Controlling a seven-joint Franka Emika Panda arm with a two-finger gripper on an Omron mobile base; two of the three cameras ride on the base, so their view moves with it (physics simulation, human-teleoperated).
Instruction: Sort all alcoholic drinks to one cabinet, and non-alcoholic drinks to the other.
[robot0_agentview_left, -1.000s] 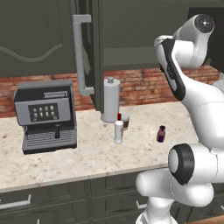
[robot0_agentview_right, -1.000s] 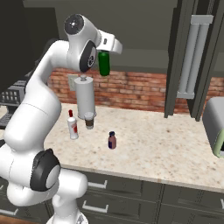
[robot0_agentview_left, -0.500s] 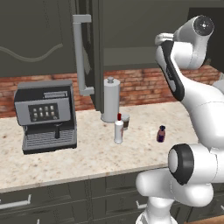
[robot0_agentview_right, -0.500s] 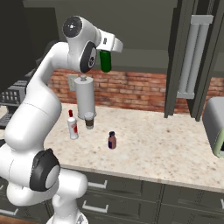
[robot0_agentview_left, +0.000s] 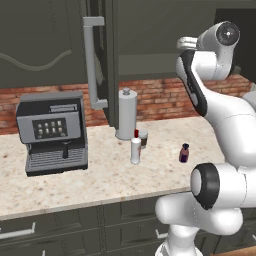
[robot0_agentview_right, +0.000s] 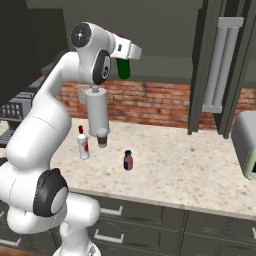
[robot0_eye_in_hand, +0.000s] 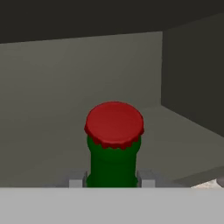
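My gripper (robot0_agentview_right: 125, 56) is raised high in front of an open dark grey cabinet (robot0_agentview_right: 165, 30) and is shut on the dark-green bottle (robot0_agentview_right: 123, 69), which hangs below the hand. In the hand view the bottle (robot0_eye_in_hand: 114, 146) shows its red crown cap between my fingertips (robot0_eye_in_hand: 147, 181), facing the cabinet's shelf (robot0_eye_in_hand: 183, 140). On the counter stand the white bottle with red cap (robot0_agentview_left: 135, 148), the coffee cup (robot0_agentview_left: 143, 138) and the small purple bottle (robot0_agentview_left: 184, 153).
A tall grey canister (robot0_agentview_left: 126, 114) stands behind the cup. A coffee machine (robot0_agentview_left: 52, 131) sits at the left. One open cabinet door with a bar handle (robot0_agentview_left: 92, 62) juts out on the left, another door's handle (robot0_agentview_right: 222, 65) on the right, near a pale appliance (robot0_agentview_right: 247, 145).
The hand with the green bottle has crept slightly up and toward the cabinet. The things on the counter have not moved.
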